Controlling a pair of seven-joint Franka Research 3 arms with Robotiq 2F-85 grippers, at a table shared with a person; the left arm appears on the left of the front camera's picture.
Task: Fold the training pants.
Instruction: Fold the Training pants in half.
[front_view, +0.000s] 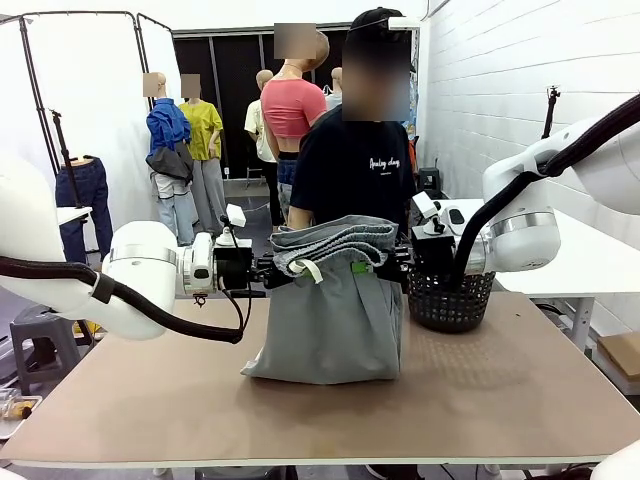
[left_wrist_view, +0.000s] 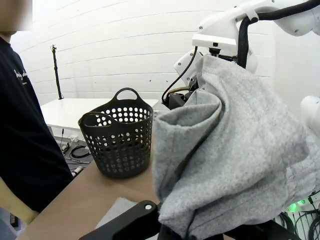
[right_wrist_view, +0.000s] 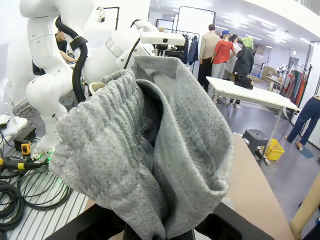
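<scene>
Front view: one pair of grey training pants hangs folded over the table, lower end resting on it, top held up by two grippers, left fingers and right fingers each clenched on the waistband, beside one black basket, one person behind.

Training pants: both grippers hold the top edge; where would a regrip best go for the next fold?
Probably the bottom corners of the training pants, where the cloth rests on the table. Coming in low from each outer side suits it: the fabric hangs flat below the left gripper and right gripper.
</scene>
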